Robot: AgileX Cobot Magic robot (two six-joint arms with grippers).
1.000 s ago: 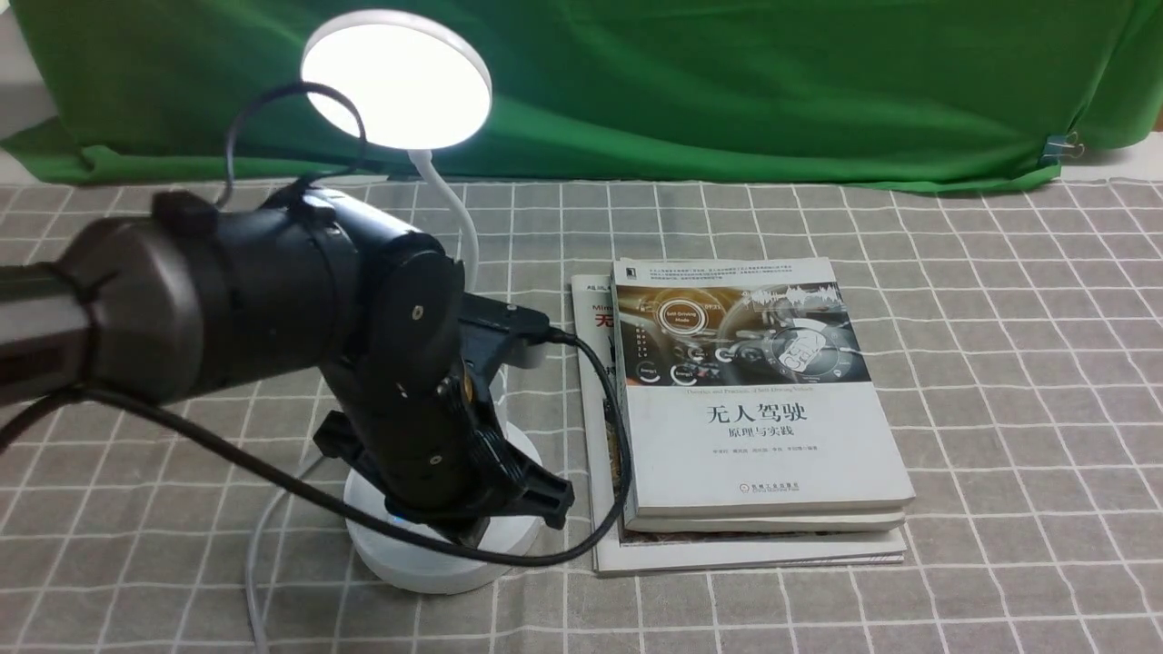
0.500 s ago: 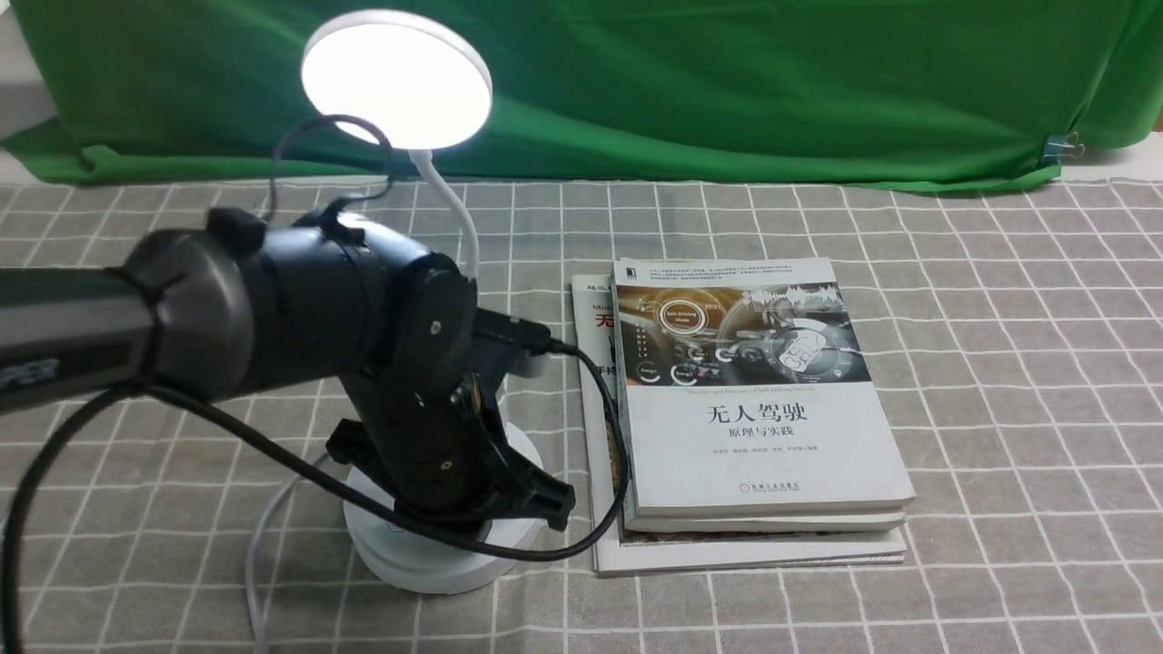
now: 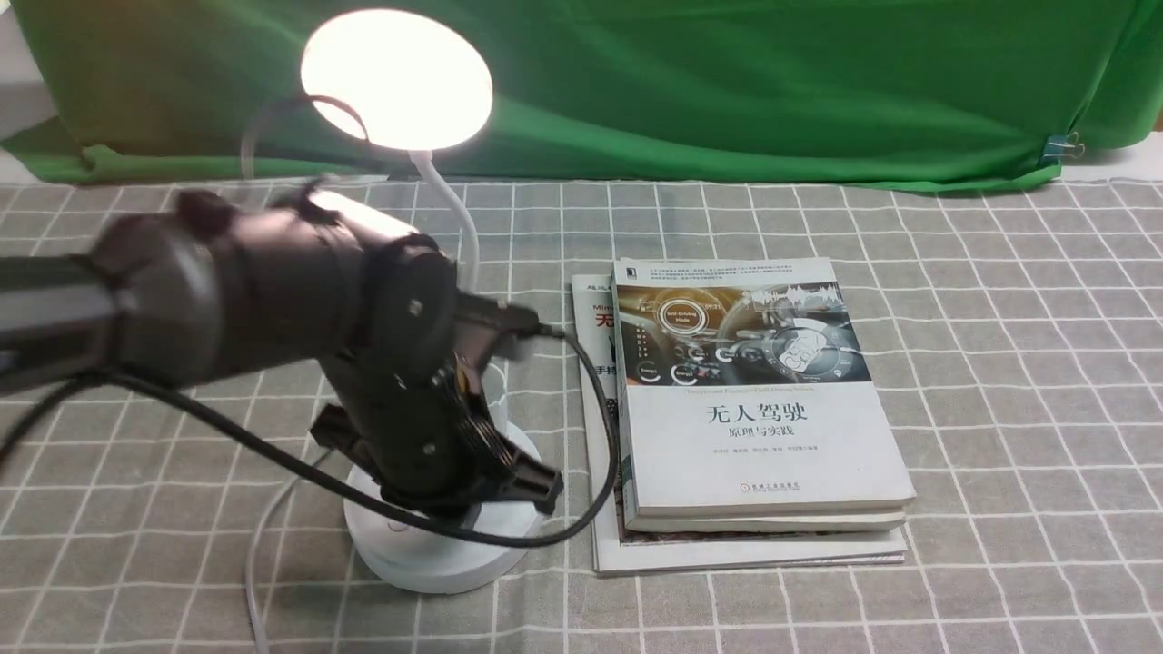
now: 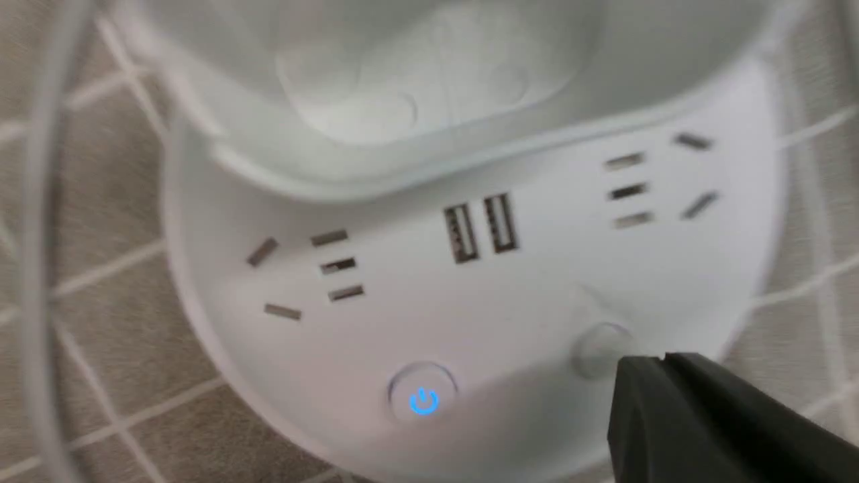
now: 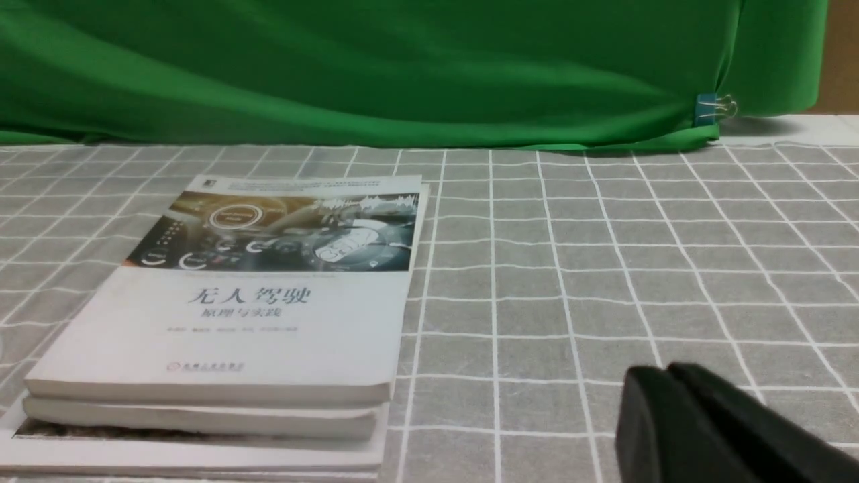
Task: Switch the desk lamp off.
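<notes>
The white desk lamp stands left of centre, its round disc head (image 3: 397, 80) lit with a warm glow. Its thin neck (image 3: 459, 227) runs down to the round base (image 3: 436, 554). My left gripper (image 3: 472, 518) hangs over the base with its jaws pressed together. In the left wrist view the base (image 4: 470, 302) shows sockets, a button with a blue power sign (image 4: 423, 399) and a plain round button (image 4: 600, 349). The left gripper's tip (image 4: 661, 362) sits right beside the plain button. My right gripper (image 5: 668, 376) is shut and empty above the cloth.
A stack of books (image 3: 754, 409) lies right of the lamp base, also in the right wrist view (image 5: 235, 315). The lamp's white cord (image 3: 259, 545) trails to the front left. A green cloth (image 3: 727, 82) hangs at the back over the grey checked tablecloth (image 3: 999, 363).
The lamp's light has turned from cool white to a warmer tone. My left arm has barely moved and is still over the base.
</notes>
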